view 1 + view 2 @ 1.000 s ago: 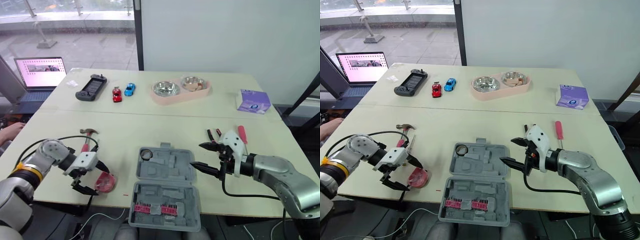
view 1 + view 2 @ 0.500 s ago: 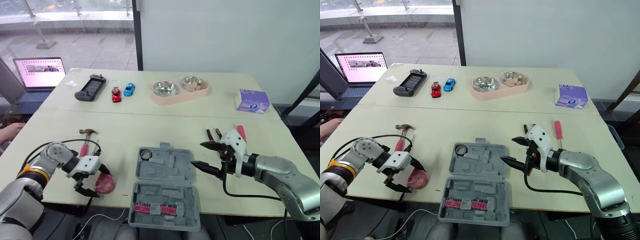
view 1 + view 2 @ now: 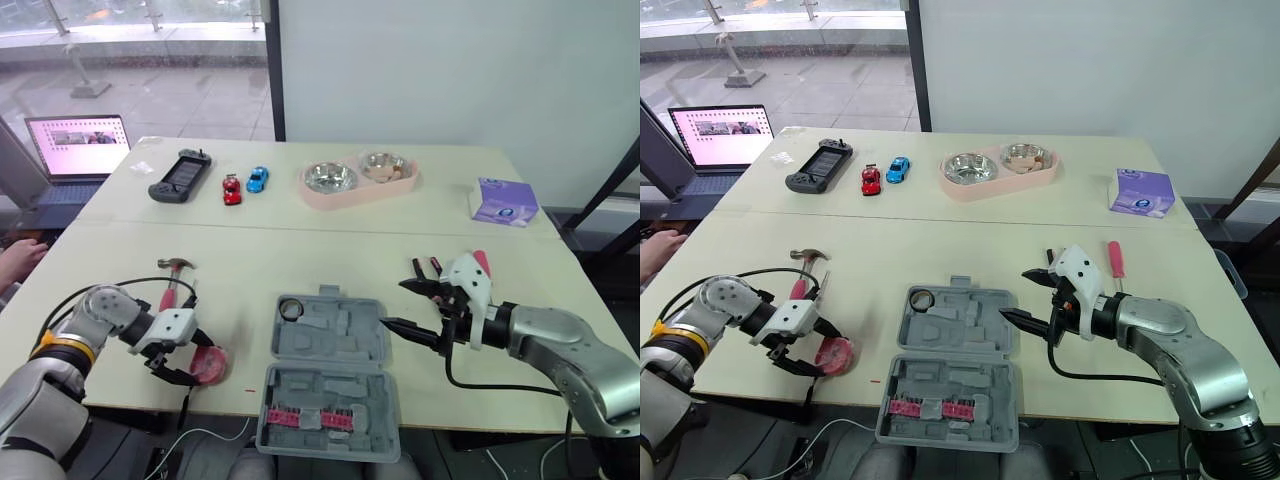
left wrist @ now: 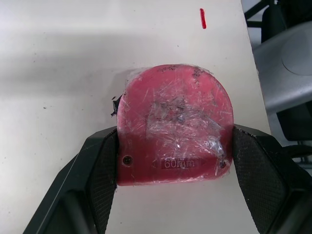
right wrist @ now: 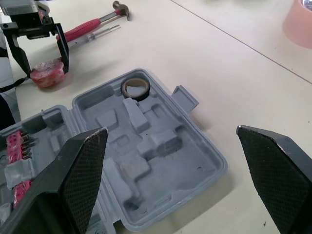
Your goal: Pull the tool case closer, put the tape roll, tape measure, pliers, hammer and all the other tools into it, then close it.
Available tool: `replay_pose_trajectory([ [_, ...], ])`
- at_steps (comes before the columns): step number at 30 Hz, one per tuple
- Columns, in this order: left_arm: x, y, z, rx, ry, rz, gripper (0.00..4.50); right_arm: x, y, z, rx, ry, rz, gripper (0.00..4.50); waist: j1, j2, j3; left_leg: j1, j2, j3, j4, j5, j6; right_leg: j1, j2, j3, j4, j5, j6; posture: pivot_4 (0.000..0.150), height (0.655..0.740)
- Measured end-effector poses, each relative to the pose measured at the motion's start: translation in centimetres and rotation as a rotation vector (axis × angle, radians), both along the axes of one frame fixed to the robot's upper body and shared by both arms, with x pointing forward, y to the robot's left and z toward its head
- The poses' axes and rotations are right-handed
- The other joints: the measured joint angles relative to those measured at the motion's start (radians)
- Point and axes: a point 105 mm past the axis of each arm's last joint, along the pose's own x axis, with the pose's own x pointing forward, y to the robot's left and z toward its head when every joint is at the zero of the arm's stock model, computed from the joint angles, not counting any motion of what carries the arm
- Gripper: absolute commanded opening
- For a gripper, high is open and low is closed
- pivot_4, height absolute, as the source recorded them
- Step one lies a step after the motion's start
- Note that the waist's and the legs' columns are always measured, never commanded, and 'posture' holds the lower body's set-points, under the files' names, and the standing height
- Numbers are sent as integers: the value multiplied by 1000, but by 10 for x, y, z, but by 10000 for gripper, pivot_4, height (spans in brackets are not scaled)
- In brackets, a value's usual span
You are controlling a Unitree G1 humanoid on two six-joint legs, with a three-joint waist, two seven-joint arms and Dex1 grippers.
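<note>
tool case [image 3: 330,375] open flat at near table edge, centre | left gripper [image 3: 194,361] pinching red tape measure [image 4: 173,131] by near-left edge | right gripper [image 3: 395,305] spread wide beside case's right side | tape roll [image 3: 291,308] in case's far-left pocket | hammer [image 3: 172,280] beyond left gripper | pliers [image 3: 425,268], screwdriver [image 3: 1117,258] toward right edge

open grey tool case [image 3: 970,325], red tape measure [image 4: 173,129]
</note>
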Motion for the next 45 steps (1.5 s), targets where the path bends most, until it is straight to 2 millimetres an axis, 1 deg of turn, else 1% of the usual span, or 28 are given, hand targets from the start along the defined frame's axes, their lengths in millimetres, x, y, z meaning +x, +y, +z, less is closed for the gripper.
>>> replay_pose_trajectory([
  [6,0,0,2,-19,1,22,29171,3,3,-1,-1,7,16,45000,1,0,0,0,0,0,0,0,0,0,0,0,0,0,0,1500,7400],
  [8,4,-3,7,-42,6,44,29171,4,5,2,-1,11,26,45000,2,0,0,0,0,0,0,0,0,0,0,0,0,0,0,1500,7400],
  [12,20,-16,51,-134,-77,55,29171,8,8,11,-6,67,24,45000,3,-1,1,-1,0,0,0,0,0,0,0,0,0,0,0,1500,7400],
  [13,21,-18,63,-147,-102,46,29171,9,7,13,-16,96,17,45000,2,-1,1,-1,0,0,0,0,0,0,0,0,0,0,0,1500,7400],
  [15,22,-27,81,-174,-130,27,29171,12,7,16,-34,157,3,45000,1,-1,1,-1,0,0,-1,0,0,0,0,0,0,0,0,1500,7400],
  [17,21,-43,95,-204,-153,-9,29171,12,12,19,-60,249,11,45000,-1,0,2,-1,0,-1,-1,0,0,0,0,0,0,0,0,1500,7400],
  [18,20,-53,100,-220,-165,-23,29171,10,19,21,-66,296,41,45000,-2,0,2,-1,0,-1,-1,0,0,-1,0,0,0,0,0,1500,7400],
  [20,22,-68,105,-248,-183,-4,29171,3,30,25,-65,397,100,45000,-4,1,2,-1,0,-1,-1,0,0,-1,0,0,0,0,0,1500,7400],
  [21,24,-76,107,-264,-191,19,29171,2,37,27,-54,458,128,45000,-5,1,2,-1,0,-1,0,0,0,-1,0,0,1,0,0,1500,7400],
  [23,26,-103,111,-307,-209,39,29171,0,55,33,-6,589,204,45000,-4,1,2,-1,0,-1,0,1,1,-1,0,0,1,0,0,1500,7400],
  [24,25,-114,113,-322,-213,40,29171,0,61,33,4,644,223,45000,-4,1,2,-1,0,-1,0,1,1,-1,0,0,1,0,0,1500,7400],
  [25,23,-122,114,-330,-211,45,29171,0,63,30,11,700,227,45000,-1,0,2,-1,0,-1,0,1,1,0,0,0,1,0,0,1500,7400],
  [29,19,-140,116,-346,-199,94,29171,2,64,14,52,917,199,45000,-2,1,3,-2,0,-1,-1,1,2,-1,0,0,0,0,0,1500,7400],
  [32,15,-156,116,-376,-191,100,29171,6,69,19,101,1003,184,45000,-5,1,3,-2,0,-2,-1,1,2,-1,1,0,0,0,0,1500,7400],
  [34,11,-160,113,-375,-189,101,29171,11,69,20,137,1031,142,45000,-7,1,3,-2,0,-2,-1,1,2,-1,1,0,0,0,0,1500,7400],
  [38,4,-159,102,-365,-140,121,29171,20,70,18,188,1060,64,45000,-7,1,3,-2,0,-2,-1,1,2,-1,1,0,0,0,0,1500,7400],
  [45,5,-169,100,-389,-150,131,29171,24,79,15,195,1063,50,45000,-1,1,3,-2,0,-2,-1,1,3,-1,1,0,0,0,0,1500,7400],
])
